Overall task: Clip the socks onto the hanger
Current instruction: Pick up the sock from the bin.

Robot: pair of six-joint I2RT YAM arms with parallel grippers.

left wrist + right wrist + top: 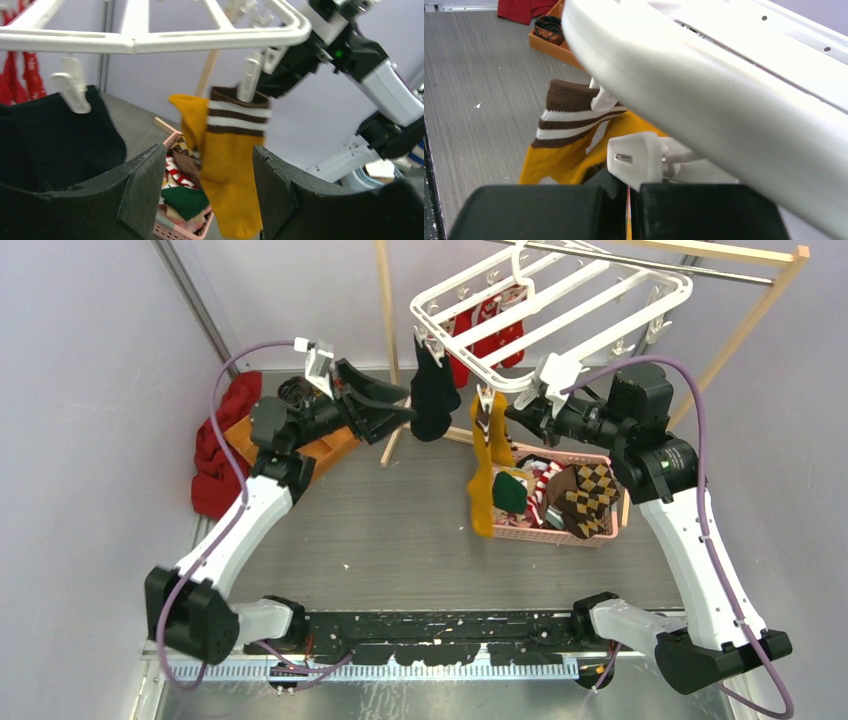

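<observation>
A mustard-yellow sock [485, 480] with a striped brown cuff hangs clipped by the near corner of the white hanger [200, 42], a black sock [435, 400] farther left on the same edge. The left gripper [408, 405] is released, jaws spread beside the black sock; the right gripper [630, 192] is clenched at the hanger's near corner.

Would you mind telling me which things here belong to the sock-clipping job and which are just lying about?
Job: hanger; mustard sock and black sock clipped to it; basket holding the argyle sock and others.
Lying about: red cloth; orange tray with a dark roll in it.
</observation>
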